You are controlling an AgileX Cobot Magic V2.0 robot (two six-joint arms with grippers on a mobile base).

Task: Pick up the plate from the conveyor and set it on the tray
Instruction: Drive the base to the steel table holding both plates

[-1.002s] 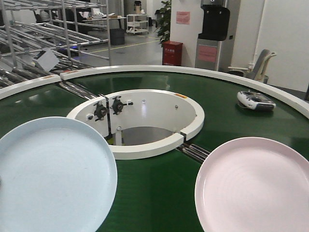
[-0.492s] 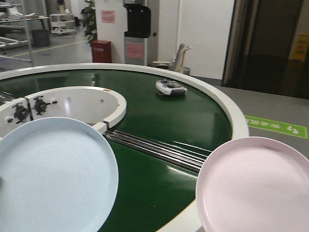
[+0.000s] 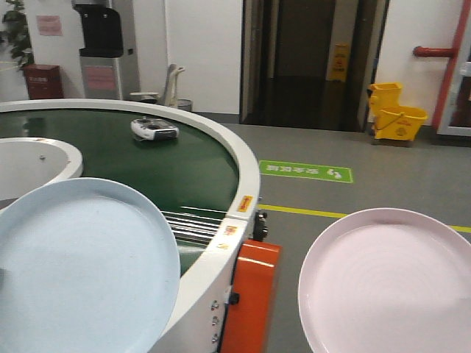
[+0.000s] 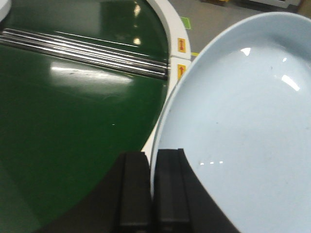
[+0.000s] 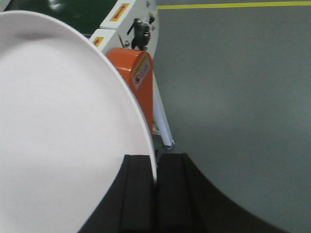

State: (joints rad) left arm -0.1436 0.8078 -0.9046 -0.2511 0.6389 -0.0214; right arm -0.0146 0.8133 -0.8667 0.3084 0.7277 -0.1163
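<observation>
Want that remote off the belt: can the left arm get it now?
Probably not. The left gripper is shut on the rim of the blue plate, so it can't grasp, and the remote lies far up the conveyor, past the roller strips. It'd likely need to set the plate down first.

Two plates (image 3: 81,265) (image 3: 390,287), one conveyor (image 3: 184,169)

Pale blue plate (image 3: 81,265) and pale pink plate (image 3: 386,283), both plain

My left gripper (image 4: 151,162) and right gripper (image 5: 156,167) were matt black. The conveyor (image 3: 173,165) was dark green with a white rim, silver-grey roller strips (image 4: 87,46) and yellow labels (image 4: 181,45) marked in red. An orange housing (image 3: 254,294) showed on its right. The floor (image 3: 412,176) was grey with a yellow line (image 3: 309,212) and a green sign (image 3: 305,170). The far-right mop bucket (image 3: 397,114) was yellow.
</observation>
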